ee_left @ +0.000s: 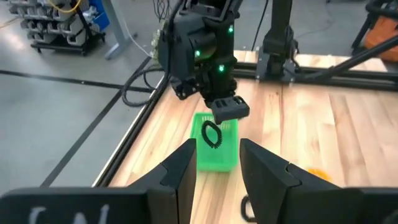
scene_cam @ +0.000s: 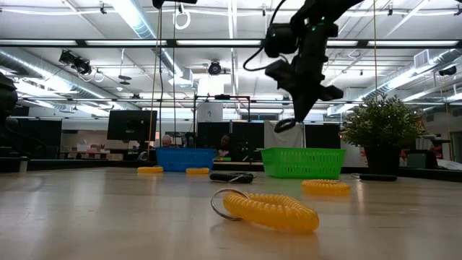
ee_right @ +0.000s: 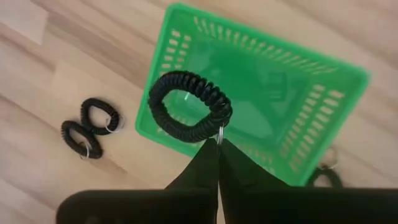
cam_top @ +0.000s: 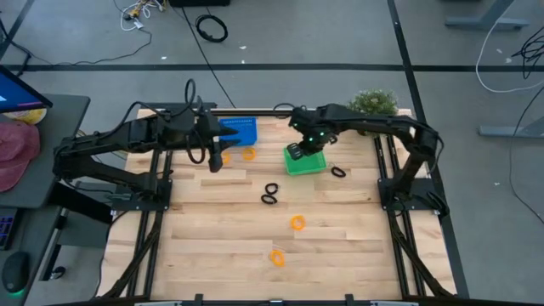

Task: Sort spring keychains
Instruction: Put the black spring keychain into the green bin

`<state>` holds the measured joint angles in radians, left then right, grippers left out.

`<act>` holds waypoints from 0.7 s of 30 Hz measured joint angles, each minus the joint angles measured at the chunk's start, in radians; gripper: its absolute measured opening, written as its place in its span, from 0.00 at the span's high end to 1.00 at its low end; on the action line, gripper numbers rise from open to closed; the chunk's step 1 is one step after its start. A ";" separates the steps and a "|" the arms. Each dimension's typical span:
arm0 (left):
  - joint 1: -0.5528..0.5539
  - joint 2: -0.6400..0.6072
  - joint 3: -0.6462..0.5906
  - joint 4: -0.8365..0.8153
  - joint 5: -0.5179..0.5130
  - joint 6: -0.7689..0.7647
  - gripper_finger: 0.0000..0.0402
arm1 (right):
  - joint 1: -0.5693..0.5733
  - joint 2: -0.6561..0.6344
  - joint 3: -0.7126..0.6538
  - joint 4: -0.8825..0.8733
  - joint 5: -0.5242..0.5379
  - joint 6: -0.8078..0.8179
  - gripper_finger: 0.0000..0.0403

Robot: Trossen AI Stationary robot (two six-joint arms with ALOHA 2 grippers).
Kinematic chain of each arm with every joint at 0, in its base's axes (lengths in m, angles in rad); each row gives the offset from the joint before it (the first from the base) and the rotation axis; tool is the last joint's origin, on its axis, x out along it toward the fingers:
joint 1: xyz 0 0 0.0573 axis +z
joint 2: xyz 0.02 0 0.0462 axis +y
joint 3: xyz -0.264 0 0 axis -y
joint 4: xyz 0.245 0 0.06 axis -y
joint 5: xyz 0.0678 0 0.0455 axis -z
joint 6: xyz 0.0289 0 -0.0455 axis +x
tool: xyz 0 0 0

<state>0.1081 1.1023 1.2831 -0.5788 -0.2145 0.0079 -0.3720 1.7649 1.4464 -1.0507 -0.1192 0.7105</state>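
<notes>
1. The wooden slatted table (cam_top: 340,229) carries a blue mesh basket (cam_top: 239,129) near its far edge and a green mesh basket (cam_top: 306,161) beside it; a potted plant (cam_top: 374,102) stands at the far right corner.
2. The right arm reaches in over the green basket, its right gripper (ee_right: 218,142) pointing down, fingers pressed together, pinching a black coiled keychain (ee_right: 188,102) that hangs above the basket.
3. The left arm waits by the blue basket; the left gripper (ee_left: 217,165) has its fingers spread with nothing between them.
4. Loose coils lie on the wood: two black keychains (cam_top: 270,194) together mid-table, another black one (cam_top: 339,172) right of the green basket, orange ones (cam_top: 297,223) nearer the front and beside the blue basket.
</notes>
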 joint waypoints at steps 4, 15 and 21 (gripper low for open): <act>0.000 0.000 0.000 -0.006 -0.001 -0.001 0.69 | 0.000 0.042 0.000 0.005 -0.005 0.022 1.00; 0.000 0.000 0.000 -0.010 -0.002 -0.001 0.69 | -0.046 0.130 0.000 0.034 -0.005 0.023 1.00; 0.000 0.000 0.000 -0.018 0.004 -0.001 0.69 | -0.055 0.182 0.000 0.037 -0.020 0.018 1.00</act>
<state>0.1081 1.1023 1.2831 -0.5968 -0.2108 0.0071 -0.4267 1.9465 1.4464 -1.0138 -0.1388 0.7290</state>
